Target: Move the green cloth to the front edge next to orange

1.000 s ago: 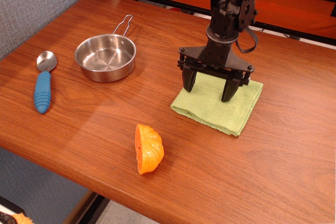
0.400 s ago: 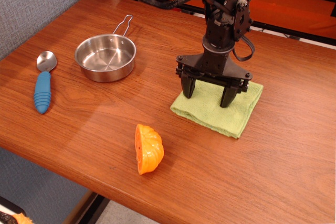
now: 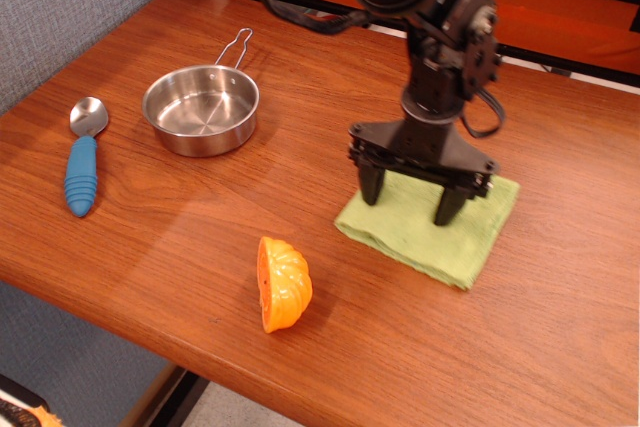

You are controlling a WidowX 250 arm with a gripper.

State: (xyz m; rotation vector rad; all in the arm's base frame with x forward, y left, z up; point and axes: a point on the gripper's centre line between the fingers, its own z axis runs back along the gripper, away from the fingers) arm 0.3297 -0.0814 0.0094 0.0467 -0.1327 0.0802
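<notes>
Near the left edge of the table (image 3: 150, 237), whose top is smooth reddish-brown wood grain, lies a spoon (image 3: 80, 159) with a shiny metal bowl and a ribbed blue handle, its handle pointing toward the front edge (image 3: 130, 332). Just to its right, toward the back-left corner, sits a round, shallow stainless-steel pan (image 3: 201, 109) with a thin looped wire handle aimed at the back edge. Further right and close to the rounded front rim rests the orange (image 3: 283, 284), a glossy plastic half-fruit with ribbed segments, its flat cut face turned left. To the right of it, well apart and around mid-depth of the table, the green cloth (image 3: 430, 230) lies flat, a lime-green folded square of woven fabric. The black gripper (image 3: 410, 194) stands upright over the cloth, its two blunt fingers (image 3: 371, 185) spread apart and their tips pressing down on or just touching the fabric, nothing pinched between them.
</notes>
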